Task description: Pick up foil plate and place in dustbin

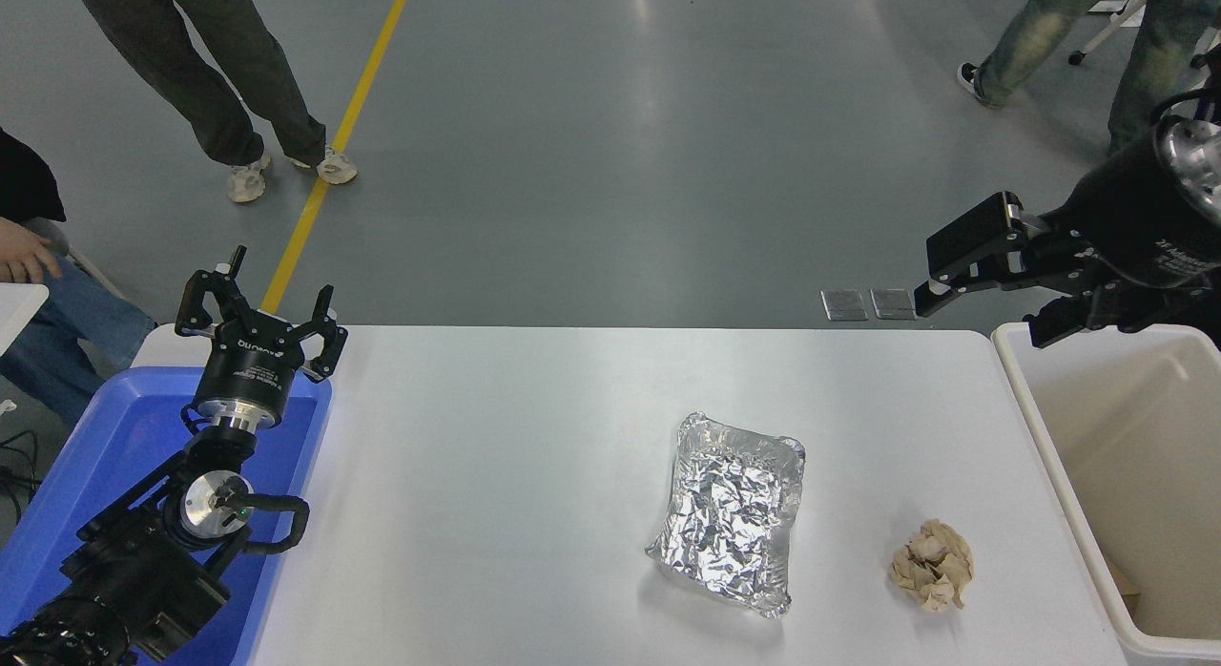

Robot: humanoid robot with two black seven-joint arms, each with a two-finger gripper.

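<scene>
The foil plate point(730, 513), shiny crinkled silver with a raised rim, lies flat on the white table point(496, 475), right of centre. The dustbin point(1035, 408), a deep cream plastic bin, stands against the table's right end. My right gripper point(940, 284) hangs in the air beyond the table's far right corner, above the dustbin's far left corner; its fingers are spread and hold nothing. It is well behind and to the right of the foil plate. My left gripper point(259, 308) is parked open over the blue bin at the left.
A crumpled beige paper ball point(933, 564) lies between the foil plate and the dustbin. A bright blue bin point(86, 466) stands at the table's left end under my left arm. A person sits at the left edge point(29, 256); others stand on the floor beyond point(238, 84).
</scene>
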